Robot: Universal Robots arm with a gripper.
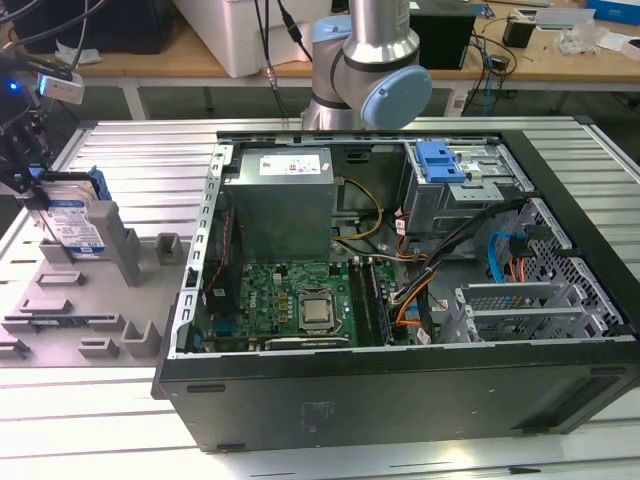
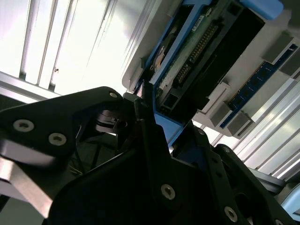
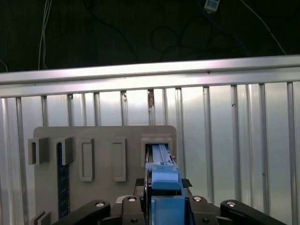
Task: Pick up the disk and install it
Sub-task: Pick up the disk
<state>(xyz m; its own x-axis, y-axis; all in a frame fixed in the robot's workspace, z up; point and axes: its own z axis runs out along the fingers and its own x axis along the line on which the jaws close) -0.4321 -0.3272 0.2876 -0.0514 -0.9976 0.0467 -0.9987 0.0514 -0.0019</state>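
Gripping claw (image 1: 36,192): narrow, clamped on the disk (image 1: 78,218), far left of the exterior view.
Disk axis: upright on edge, between the jaws, in grey fixture (image 1: 110,300).

The exterior view looked down at a slant from a raised spot, wide enough to take in the slatted table (image 1: 130,140), the open computer case (image 1: 400,400) and, at the exterior view's left, the grey holder plate (image 1: 110,300). The first wrist view faced across that plate (image 3: 103,197) from just behind the gripper (image 3: 164,185). The second wrist view sat very close, looking past the gripper's dark links at the disk (image 2: 197,51). All three views shared the disk.
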